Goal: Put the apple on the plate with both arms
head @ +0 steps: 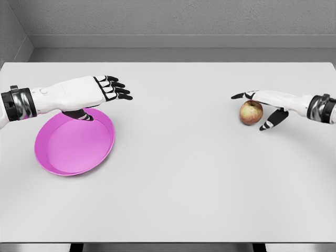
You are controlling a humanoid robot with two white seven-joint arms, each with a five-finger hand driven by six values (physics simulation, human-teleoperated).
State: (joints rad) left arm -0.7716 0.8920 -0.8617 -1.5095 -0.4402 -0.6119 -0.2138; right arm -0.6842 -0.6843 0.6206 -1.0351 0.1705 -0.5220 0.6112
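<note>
Nearest to me lies the pink plate, a shallow round dish with a raised rim, sitting flat on the pale grey table. I take the plate as my landmark. Its bowl holds nothing, and its near rim faces my side of the table.

Just above the plate's far rim hangs my left hand, reaching in from the left on a white forearm with a dark wrist band. The palm faces down and the dark-tipped fingers stretch out almost straight toward the right, only loosely bent, with nothing in them. The thumb drops beneath the palm, and its tip looks to meet the plate's far rim, though I cannot tell whether it truly touches.

Well apart from the plate, far off to its right and at about the level of its far rim, rests the apple, yellow-green with a red flush, upright on the table. My right hand comes in from the right and is spread over it: the index finger reaches past the top of the apple toward the plate, while the thumb hangs down on the apple's right side. The fingers are wide and relaxed, not closed round the fruit; whether any of them touches its skin I cannot tell.

Beyond the plate, the table's far edge meets a grey wall.
</note>
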